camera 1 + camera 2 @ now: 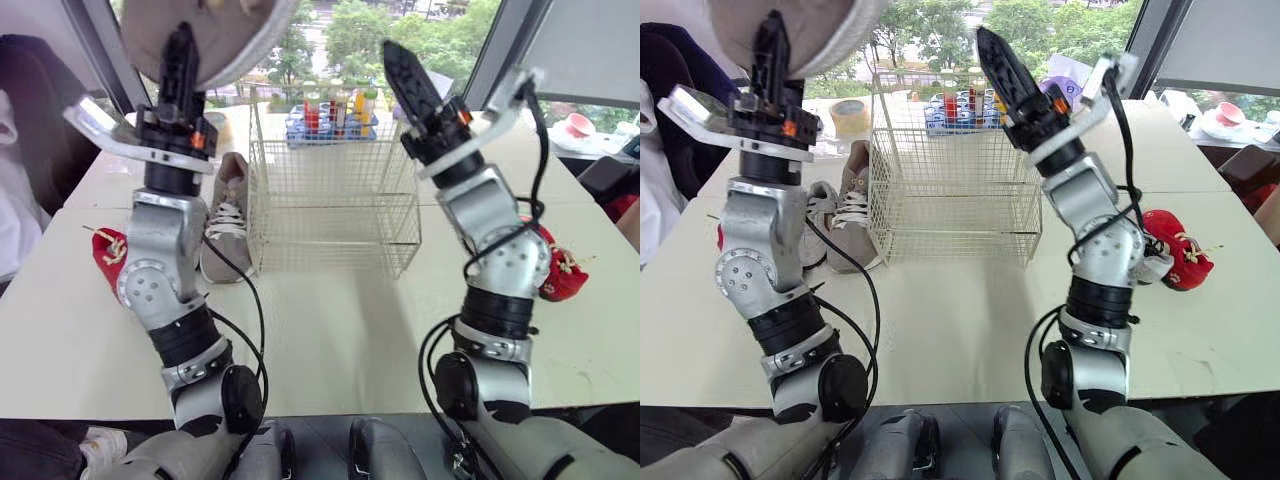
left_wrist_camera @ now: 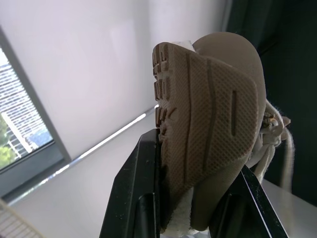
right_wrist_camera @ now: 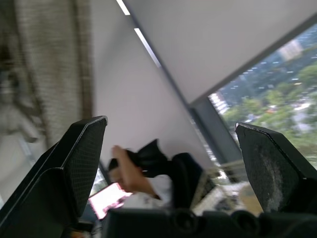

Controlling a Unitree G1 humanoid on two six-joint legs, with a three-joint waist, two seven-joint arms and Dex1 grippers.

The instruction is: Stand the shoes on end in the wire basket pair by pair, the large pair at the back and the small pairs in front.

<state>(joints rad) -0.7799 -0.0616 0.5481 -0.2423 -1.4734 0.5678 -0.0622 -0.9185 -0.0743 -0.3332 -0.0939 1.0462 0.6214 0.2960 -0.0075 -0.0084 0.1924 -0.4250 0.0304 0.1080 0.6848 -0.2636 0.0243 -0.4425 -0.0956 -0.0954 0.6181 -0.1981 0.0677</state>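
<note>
Head cam: my left tool (image 1: 180, 55) is up high gripping a beige sneaker (image 1: 215, 25). Its mate (image 1: 228, 215) lies on the table (image 1: 330, 330) below that tool, just beside the wire basket (image 1: 330, 190).
Left wrist: the sneaker's sole (image 2: 213, 124) is clamped between the fingers (image 2: 143, 188).
Right wrist: right tool (image 3: 173, 148) spread wide.

Room as it lies before me:
- White flat-topped tables (image 1: 330, 340), pushed together, seams showing between them, evenly daylit.
- Wide glass window (image 1: 350, 35) beyond the tables, green trees outside.
- Dark slanted window frame post (image 1: 487, 50); pale blind (image 1: 585, 40) to my right of it.
- Blue rack of coloured tubes (image 1: 960, 112) on the far table.
- Yellowish tape roll (image 1: 848, 118) to my left of it.
- Pink bowl (image 1: 576, 128) at my far right.
</note>
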